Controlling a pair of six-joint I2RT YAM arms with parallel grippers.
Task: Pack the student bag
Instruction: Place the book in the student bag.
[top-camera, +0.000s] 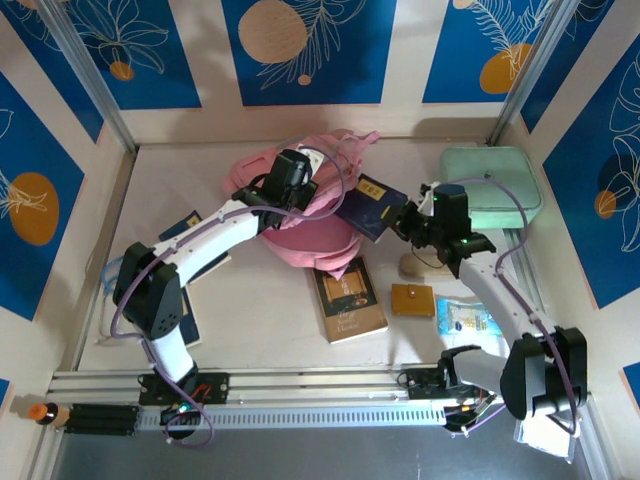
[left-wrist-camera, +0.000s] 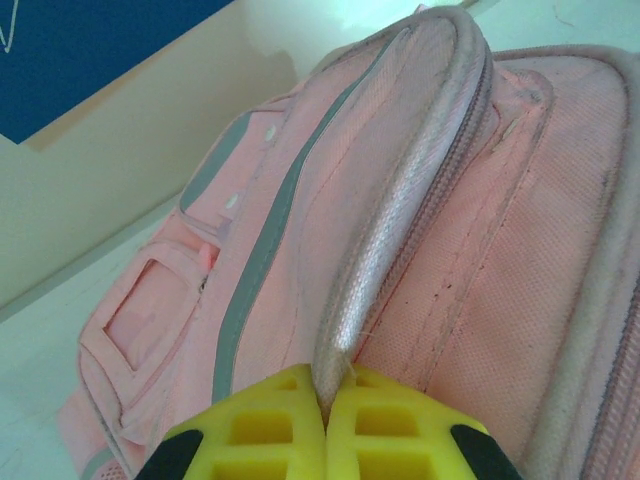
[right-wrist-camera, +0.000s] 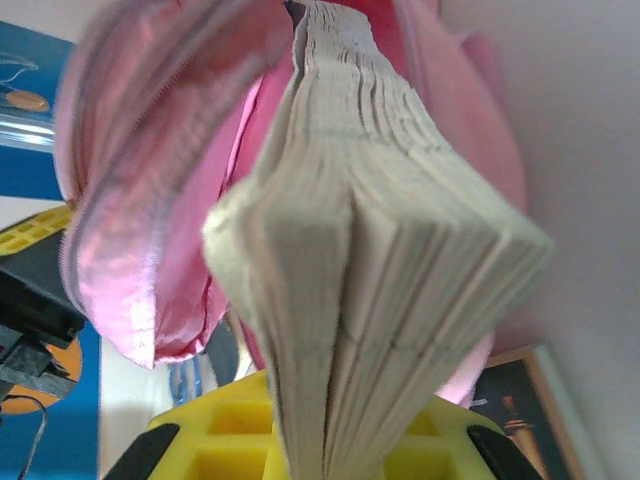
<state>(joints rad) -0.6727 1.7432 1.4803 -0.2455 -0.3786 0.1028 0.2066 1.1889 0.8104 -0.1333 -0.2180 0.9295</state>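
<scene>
**Flap up, book at the mouth**

Middle of the table (top-camera: 270, 325), toward the back wall: the bag (top-camera: 300, 228) lies slumped on its side, and 2 arms are working it. The left gripper (left-wrist-camera: 325, 395) is clenched on the flap (left-wrist-camera: 400, 210). Its yellow pads pinch the shiny pink zip trim right at the edge and hold it up off the body of the bag. The right gripper (right-wrist-camera: 328, 450) is clamped on a thick book (right-wrist-camera: 370, 250), pages fanning out ahead of it, with pink fabric to either side. By my read the book is right at the opening, though how far in I cannot tell.

The look of it: soft pink weave, grey stripes trimming the front pockets, a small framed pocket on the front face, and straps (top-camera: 348, 142) bunched on the far side.

How will it handle? Light and floppy, I'd say, with no stiffness anywhere in that cloth. The mouth likely sags shut unless something holds it, so that 1 pinch on the trim matters. The stitched zip edge looks like the place to hold, since it is firmer than the loose panels, and the straps are the next best bet. The risk is that a push from the book slides the whole bag along the smooth table rather than going in.
</scene>
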